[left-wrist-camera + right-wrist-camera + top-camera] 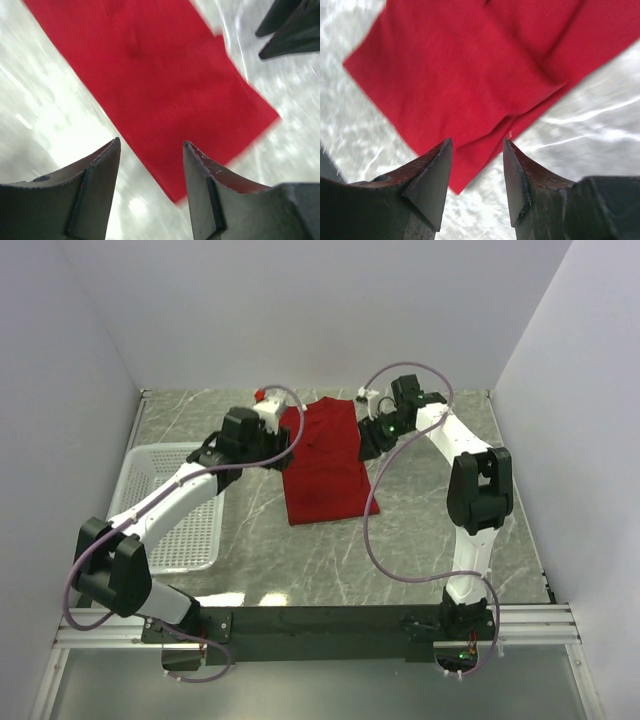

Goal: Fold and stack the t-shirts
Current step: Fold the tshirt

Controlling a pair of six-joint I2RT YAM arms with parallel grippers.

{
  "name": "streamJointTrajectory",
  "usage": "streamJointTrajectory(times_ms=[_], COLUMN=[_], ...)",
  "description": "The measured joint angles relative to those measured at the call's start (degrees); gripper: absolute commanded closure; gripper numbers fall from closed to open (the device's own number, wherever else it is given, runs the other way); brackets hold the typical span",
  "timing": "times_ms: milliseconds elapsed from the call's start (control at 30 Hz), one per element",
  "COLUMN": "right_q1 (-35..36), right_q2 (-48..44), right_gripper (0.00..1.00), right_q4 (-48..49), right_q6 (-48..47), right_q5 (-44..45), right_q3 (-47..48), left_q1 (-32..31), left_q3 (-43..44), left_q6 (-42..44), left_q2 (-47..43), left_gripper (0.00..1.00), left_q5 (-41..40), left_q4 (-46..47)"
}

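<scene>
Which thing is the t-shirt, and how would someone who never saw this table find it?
Start at the grey marbled table, with the white mesh basket on its left side. Look right of the basket, toward the far wall, between the left gripper and the right gripper. The t-shirt lies flat there, folded long, the only deep-red cloth thing.

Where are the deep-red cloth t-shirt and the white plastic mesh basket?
deep-red cloth t-shirt (322,465), top view, middle of the cloth.
white plastic mesh basket (190,535), top view, bare mesh floor beside the left arm.
</scene>
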Motion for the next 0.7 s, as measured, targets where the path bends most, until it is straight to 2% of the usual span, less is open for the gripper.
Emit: streamJointTrajectory(times_ms=[133, 200, 233, 333, 400, 467, 567, 700], right_q1=[0.0, 0.0, 0.0, 0.0, 0.0, 0.11, 0.02, -0.13], right_q2=[-0.79, -3.41, -5.27, -16.28, -24.26, -28.94, -29.57, -28.0], right_gripper=[0.41, 0.34, 0.25, 0.15, 0.15, 0.15, 0.16, 0.18], right_q4=[-1.9, -3.56, -4.28, -4.44, -4.7, -4.72, -4.26, -5.03], right_q6=[-4.28, -11.74, -15.08, -27.91, -36.06, -42.03, -48.28, -54.12], right_q5=[-2.73, -4.68, -5.25, -5.4, -5.03, -4.9, -5.2, -5.62], right_q3=[-6.32, -11.1, -13.57, -25.57, -32.46, -35.34, -35.32, -35.3], left_q1=[-0.07, -0.63, -1.29, -5.86, -11.04, -15.5, -18.53, -18.56], left_q3=[-10.1, -14.05, -15.74, -18.12, -18.1, -17.92, -19.15, -24.39], left_q6=[-8.9, -11.69, -12.63, -12.28, -8.87, -3.43, 7.72, 21.79], left_q2=[-3.37, -4.5, -5.11, -6.95, -8.31, -9.53, -11.41, -14.1], left_gripper=[0.4, 0.39, 0.38, 0.36, 0.36, 0.35, 0.35, 0.36], left_q5=[3.43, 4.33, 4.59, 4.11, 2.82, 1.38, 0.57, 0.39], left_q4=[-1.29, -1.75, -2.27, -3.72, -4.24, -4.5, -3.06, -0.63])
